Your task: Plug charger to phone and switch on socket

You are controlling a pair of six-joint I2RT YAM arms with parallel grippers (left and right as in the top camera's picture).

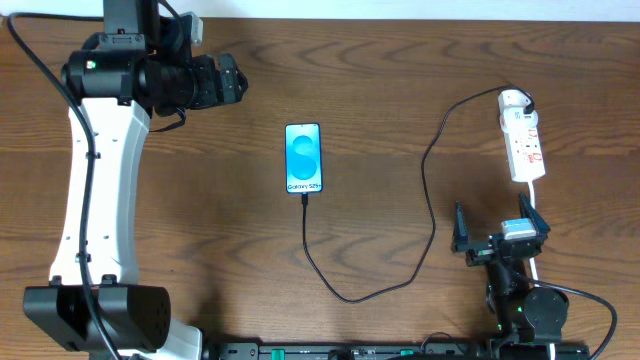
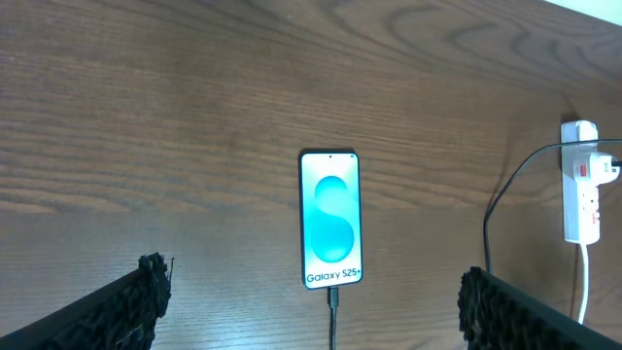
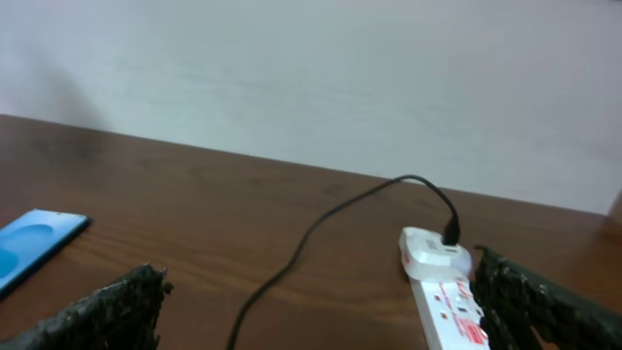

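Observation:
The phone lies flat mid-table with its blue screen lit; it also shows in the left wrist view and at the left edge of the right wrist view. The charger cable has its tip in the phone's bottom port. It loops toward the front edge, then runs up to a white charger in the far end of the socket strip. My left gripper is open and empty, up and left of the phone. My right gripper is open and empty, just in front of the strip.
The strip's white cord runs down past my right gripper toward the front edge. The wooden table meets a pale wall behind it in the right wrist view. The left arm's white link spans the table's left side.

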